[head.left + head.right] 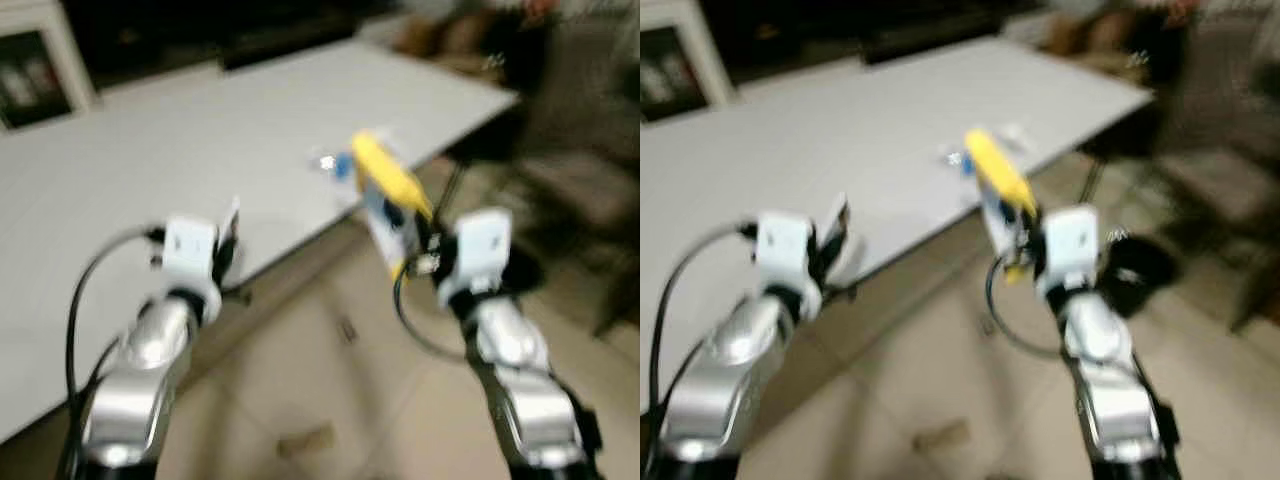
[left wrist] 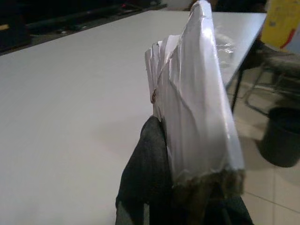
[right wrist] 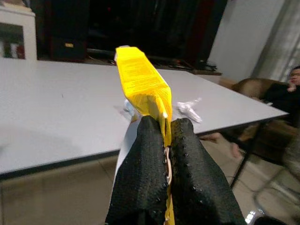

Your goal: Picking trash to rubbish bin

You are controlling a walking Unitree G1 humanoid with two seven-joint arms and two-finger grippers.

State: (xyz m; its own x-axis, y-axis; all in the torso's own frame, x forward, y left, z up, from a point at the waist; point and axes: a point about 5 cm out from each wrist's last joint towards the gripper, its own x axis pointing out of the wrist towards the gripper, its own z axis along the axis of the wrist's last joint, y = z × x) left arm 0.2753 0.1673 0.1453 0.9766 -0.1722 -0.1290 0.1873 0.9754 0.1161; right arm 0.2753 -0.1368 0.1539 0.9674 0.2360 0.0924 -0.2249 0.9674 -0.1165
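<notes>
My left gripper (image 2: 187,197) is shut on a crumpled white wrapper (image 2: 197,93), held over the near edge of the white table (image 1: 180,150). Beyond that edge, above the floor, my right gripper (image 3: 166,140) is shut on a yellow packet (image 3: 138,79) that stands upright between its fingers; the yellow packet (image 1: 390,180) shows in the head views too. A black rubbish bin (image 2: 281,136) stands on the floor past the table's right end. More trash lies on the table near its edge: a clear wrapper (image 3: 190,108) and a small bluish piece (image 1: 332,163).
A person (image 3: 290,89) sits on a sofa to the right. A chair (image 1: 590,180) stands near the bin, by the table leg (image 2: 236,91). A small brown scrap (image 1: 305,440) lies on the tiled floor between my arms. Dark cabinets line the far wall.
</notes>
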